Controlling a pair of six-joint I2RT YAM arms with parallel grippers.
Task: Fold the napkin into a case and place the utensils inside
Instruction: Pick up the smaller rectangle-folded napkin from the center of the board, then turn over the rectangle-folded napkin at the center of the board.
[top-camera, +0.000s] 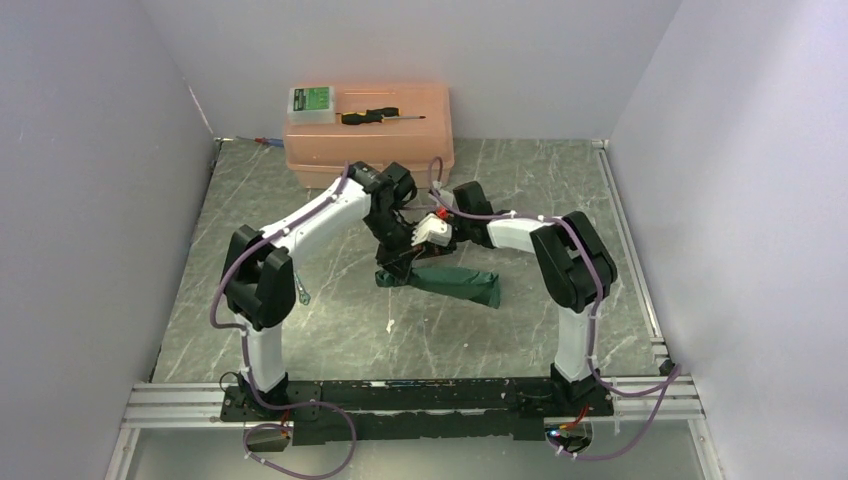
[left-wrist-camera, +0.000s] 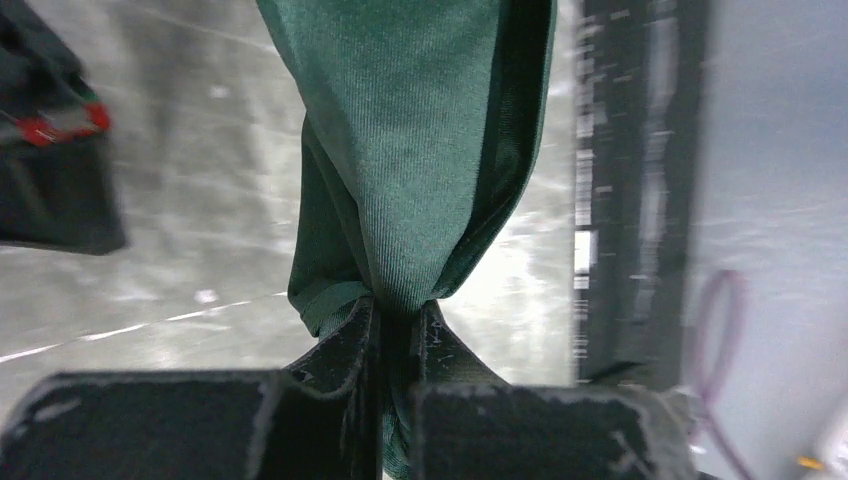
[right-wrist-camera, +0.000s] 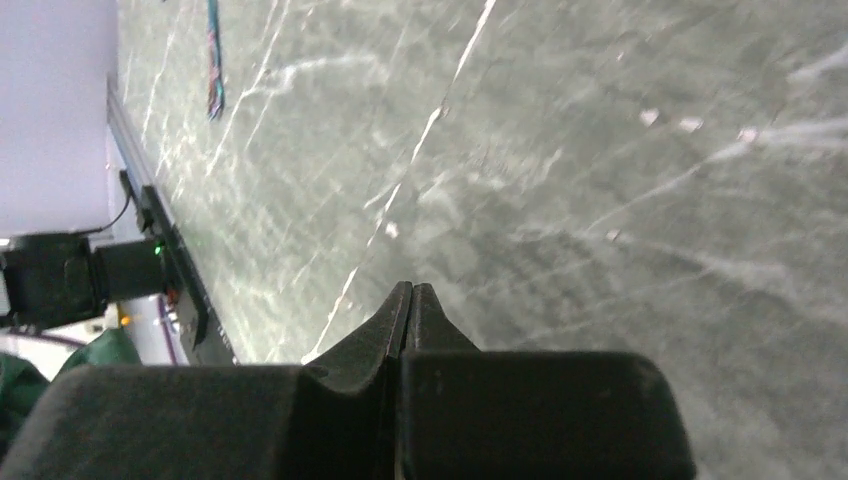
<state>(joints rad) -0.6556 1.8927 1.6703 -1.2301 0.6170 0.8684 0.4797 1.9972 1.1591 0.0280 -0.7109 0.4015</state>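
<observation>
Centrally on the bench (top-camera: 300, 340), the two arms meet above the napkin (top-camera: 455, 280), a dark green cloth bunched into a loose roll. Its right-hand part lies on the marbled surface, while its left end is lifted by the left claw (top-camera: 398, 265). From the left wrist camera, this claw (left-wrist-camera: 400, 315) is clamped on a gathered corner of the cloth. The two dark fingers (left-wrist-camera: 345, 350) pinch the fabric between them, and the rest of the napkin (left-wrist-camera: 420, 150) fans out in folds away from the tips.

The right claw (right-wrist-camera: 410, 295) is closed on nothing, with its two tips pressed together and only bare bench showing beyond them. Whether the tips touch the surface cannot be told. A sliver of green cloth (right-wrist-camera: 105, 350) shows at the lower left edge of that view. Overhead, the right wrist sits just beside the left wrist, above the napkin's raised end.

A thin silver utensil (top-camera: 300, 287) lies on the bench just beside the left arm's elbow, well apart from the napkin; its shape is too small to make out.

At the back of the bench stands a pale orange box (top-camera: 400, 150). On its lid rest a small green-labelled packet (top-camera: 312, 102) and a black-handled screwdriver (top-camera: 378, 116), side by side.
</observation>
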